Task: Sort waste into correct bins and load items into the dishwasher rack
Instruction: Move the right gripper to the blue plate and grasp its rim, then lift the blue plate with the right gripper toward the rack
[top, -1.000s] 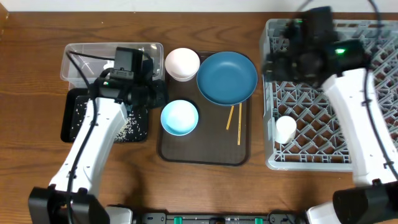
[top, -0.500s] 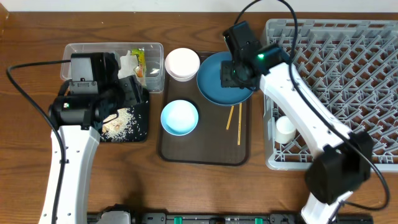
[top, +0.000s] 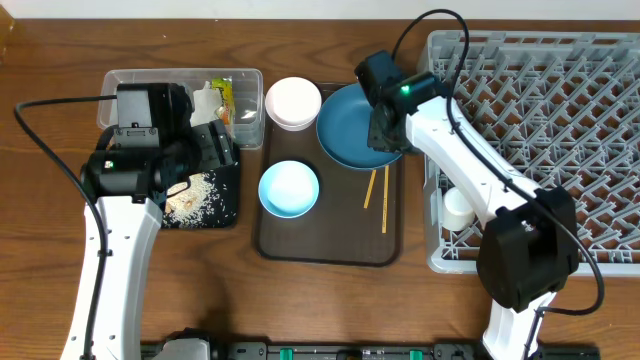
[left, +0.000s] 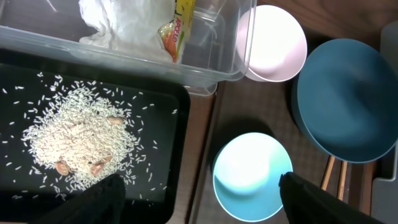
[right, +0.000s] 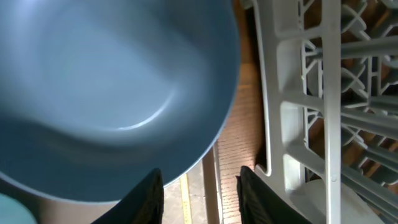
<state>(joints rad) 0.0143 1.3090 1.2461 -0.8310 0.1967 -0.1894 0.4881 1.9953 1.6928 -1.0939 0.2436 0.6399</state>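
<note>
My left gripper hangs open and empty over the edge of the black tray, which holds the rice grains. Crumpled tissue and the yellow-green wrapper lie in the clear tub. My right gripper is at the dark blue bowl's right rim. Its jaws stand apart, the left finger against the rim and the right finger outside it. The light blue bowl, pink bowl and chopsticks stay on the brown tray. A white cup stands in the rack.
The rack's grey wall is close beside my right gripper, with a strip of wooden table between it and the brown tray. The clear tub and the black tray sit one behind the other at the left.
My right arm has swung from above the rack down to the dark blue bowl's rim, its jaws narrowing. My left gripper has opened wide and drawn back from the tub.
</note>
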